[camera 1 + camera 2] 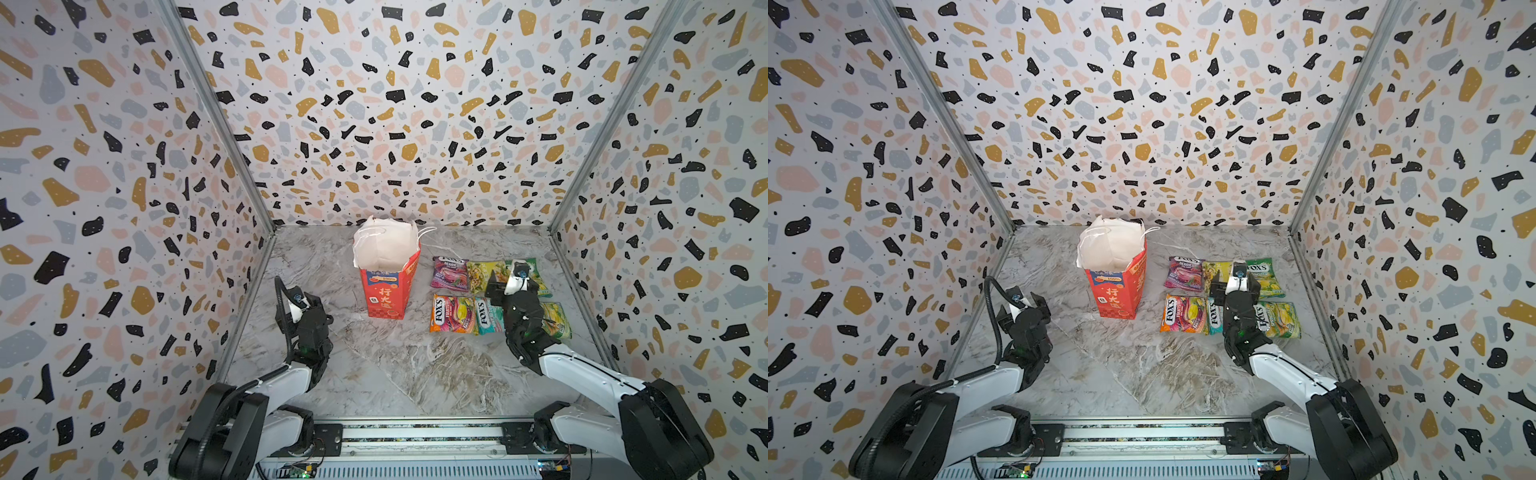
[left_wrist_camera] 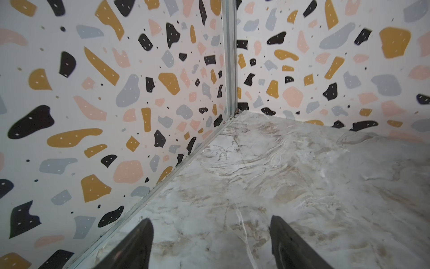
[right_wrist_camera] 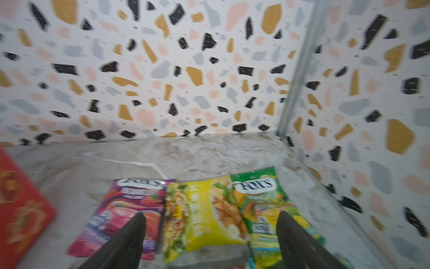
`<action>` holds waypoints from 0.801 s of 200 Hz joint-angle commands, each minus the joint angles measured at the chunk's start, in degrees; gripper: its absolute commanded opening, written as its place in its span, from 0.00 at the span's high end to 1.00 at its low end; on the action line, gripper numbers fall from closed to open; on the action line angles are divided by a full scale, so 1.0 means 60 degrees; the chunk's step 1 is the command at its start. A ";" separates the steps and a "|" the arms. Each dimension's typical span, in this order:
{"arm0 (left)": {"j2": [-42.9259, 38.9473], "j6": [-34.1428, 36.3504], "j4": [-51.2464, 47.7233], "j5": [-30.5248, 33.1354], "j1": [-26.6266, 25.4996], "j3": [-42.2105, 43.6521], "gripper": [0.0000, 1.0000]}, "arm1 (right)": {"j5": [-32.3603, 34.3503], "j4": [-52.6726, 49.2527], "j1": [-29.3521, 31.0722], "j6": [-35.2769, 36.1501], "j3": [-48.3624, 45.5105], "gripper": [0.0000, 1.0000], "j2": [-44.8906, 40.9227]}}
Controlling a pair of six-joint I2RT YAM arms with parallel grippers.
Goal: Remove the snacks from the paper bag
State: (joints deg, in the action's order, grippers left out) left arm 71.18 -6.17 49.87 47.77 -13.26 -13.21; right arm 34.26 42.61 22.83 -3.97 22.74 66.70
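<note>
The paper bag (image 1: 388, 286) stands upright toward the back of the marble surface (image 1: 395, 365). Its mouth is splayed wide, the white lining shows, and a cord handle (image 1: 428, 230) flops over the rim. No packet shows inside it in either top view, though its very bottom is hidden.

Six snacks lie flat on the surface just to the right of the bag, apart from it, in two rows of three. At the back are the purple packet (image 1: 449, 272), the yellow packet (image 1: 482, 274) and the green packet (image 1: 538, 278). In front are the orange-pink packet (image 1: 451, 313), the teal packet (image 1: 486, 316) and the yellow-green packet (image 1: 557, 320). Neighbours touch or overlap at their edges. The grid probably serves to keep each packet visible and clear of the bag's footprint.

The right gripper (image 3: 211, 215) hovers over this grid with its jaws spread wide and nothing between them; the yellow packet lies on the surface below the gap. That wrist view is blurred.

The left gripper (image 2: 210, 219) hovers over bare surface near the left wall (image 2: 93, 116), well apart from the bag, its jaws released and empty. This likely keeps it out of the right arm's way.

Judged from this layout, the unpacking looks finished or nearly so.
</note>
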 commanded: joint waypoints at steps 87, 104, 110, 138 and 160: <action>0.1351 0.0870 0.4076 -0.2979 0.0439 0.1217 0.07 | -0.1813 0.4268 -0.1904 0.0534 -0.2166 0.01 0.1673; 0.1422 0.0696 0.3421 -0.2873 0.0552 0.0841 0.00 | -0.2741 0.4707 -0.2948 -0.0296 -0.2227 0.01 0.2152; 0.1365 0.0636 0.3338 -0.2989 0.0621 0.0840 0.00 | -0.3043 0.4132 -0.3200 -0.0368 -0.1950 0.01 0.2177; 0.1315 0.0634 0.3380 -0.3006 0.0635 0.0880 0.00 | -0.4546 0.4306 -0.2922 0.0637 -0.1568 0.01 0.2972; 0.1333 0.0634 0.3423 -0.3010 0.0627 0.0884 0.00 | -0.4135 0.5981 -0.3028 0.0332 -0.2299 0.01 0.3193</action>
State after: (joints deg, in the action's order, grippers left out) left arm 79.70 -2.31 67.66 30.22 -9.80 -7.53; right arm 12.82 68.18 4.97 -1.83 11.75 84.93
